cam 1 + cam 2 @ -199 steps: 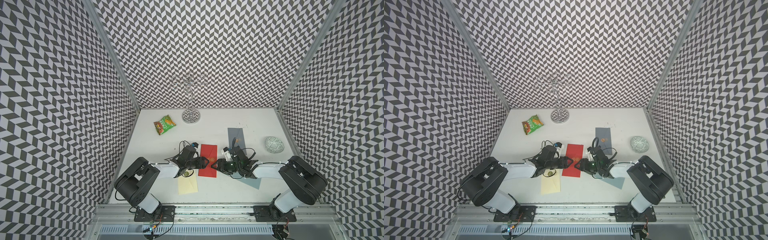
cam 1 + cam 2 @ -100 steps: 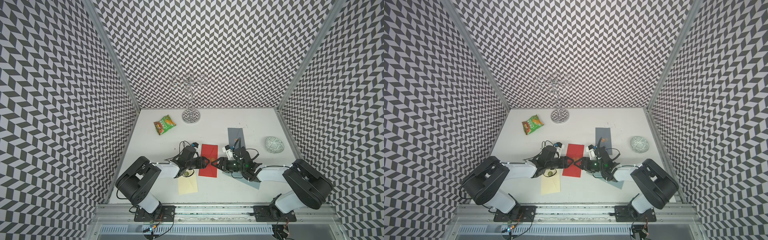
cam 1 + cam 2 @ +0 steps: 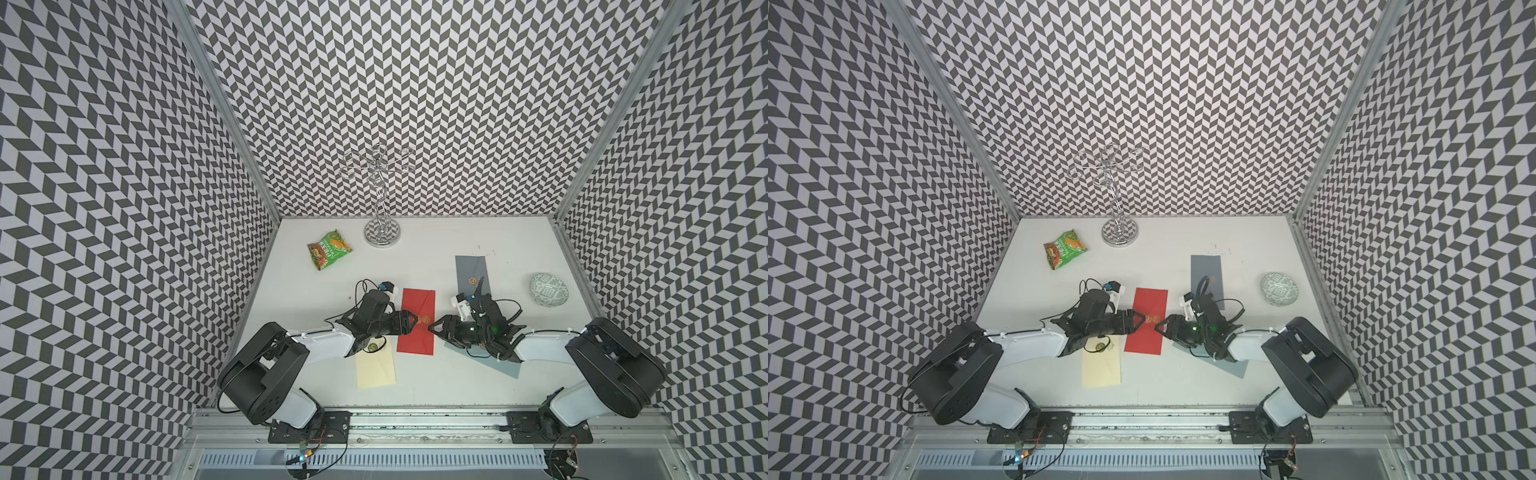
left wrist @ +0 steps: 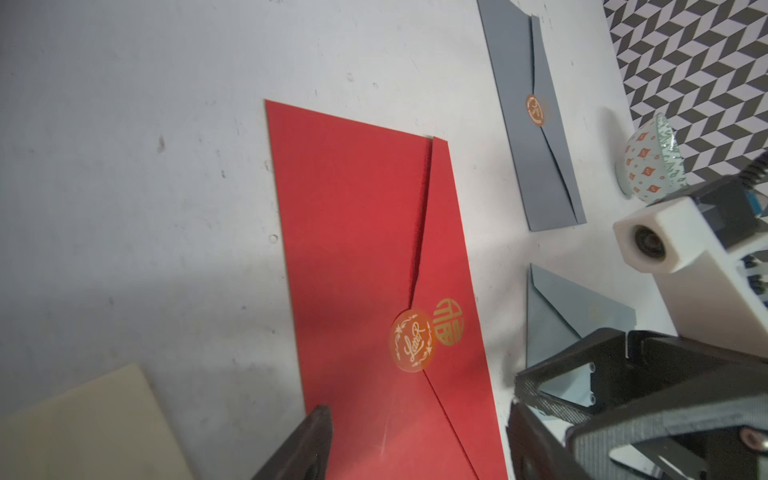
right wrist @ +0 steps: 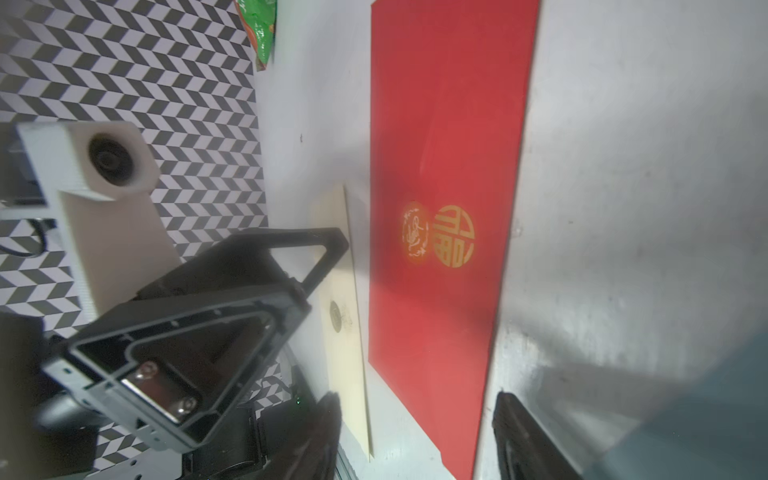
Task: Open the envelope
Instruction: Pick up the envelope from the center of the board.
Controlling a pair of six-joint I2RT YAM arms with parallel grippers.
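Bright even overhead light, soft shadows, blurred wrist-view foregrounds

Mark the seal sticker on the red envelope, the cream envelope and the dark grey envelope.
seal sticker [image 4: 412,340]: left wrist view, centre of the orange disc.
cream envelope [image 3: 376,370]: in a top view, middle of its uncovered paper.
dark grey envelope [image 3: 469,266]: in a top view, plain paper beyond its sticker.

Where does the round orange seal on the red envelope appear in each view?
In a top view: seal on the red envelope, mid-table.
In a top view: seal, same spot.
Left wrist: seal at the flap's tip.
Right wrist: seal beside the gold emblem.
Shared landmark: cream envelope alongside.
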